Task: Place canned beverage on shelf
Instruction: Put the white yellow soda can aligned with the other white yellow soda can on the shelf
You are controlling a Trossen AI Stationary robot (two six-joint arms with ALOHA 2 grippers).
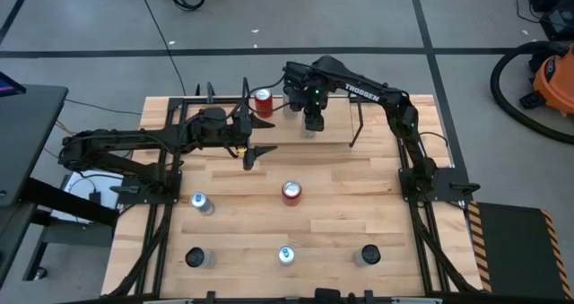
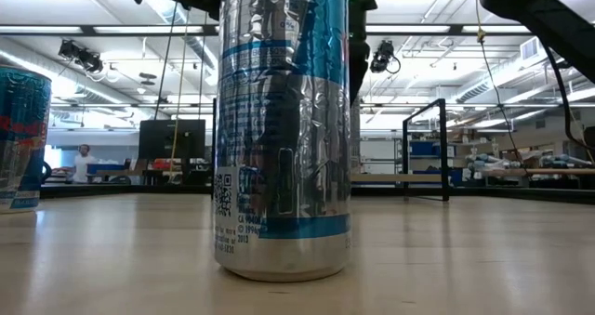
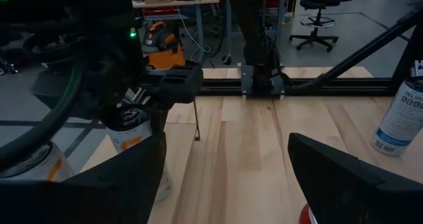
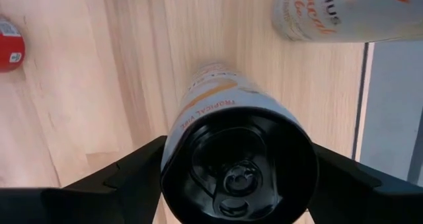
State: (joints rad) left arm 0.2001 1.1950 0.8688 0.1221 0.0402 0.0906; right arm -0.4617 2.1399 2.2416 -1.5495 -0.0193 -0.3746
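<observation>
The shelf (image 1: 336, 135), thin black rods around a light wood board, stands at the table's far middle. A red can (image 1: 262, 100) with a silver top stands on the board's left part. My right gripper (image 1: 311, 123) is over the board, shut on a white and orange can with a black top (image 4: 238, 164). That can also shows in the left wrist view (image 3: 129, 128). My left gripper (image 1: 265, 136) is open and empty at the shelf's near edge, left of the held can, its fingers pointing toward the table's right. My right gripper pinches the can's upper wall just below the black rim (image 4: 173, 159) between its two fingers (image 4: 132, 171), one on each side. The fingers come from above and point down. The can is upright over the shelf board (image 4: 132, 85). I cannot tell whether its bottom touches the board.
Several other cans stand on the table nearer me: a red one (image 1: 291, 192), a silver one (image 1: 199, 203), and three along the near edge (image 1: 286, 255). One of them fills the low view (image 2: 284, 129). Thin shelf rods (image 3: 196, 121) stand beside the held can.
</observation>
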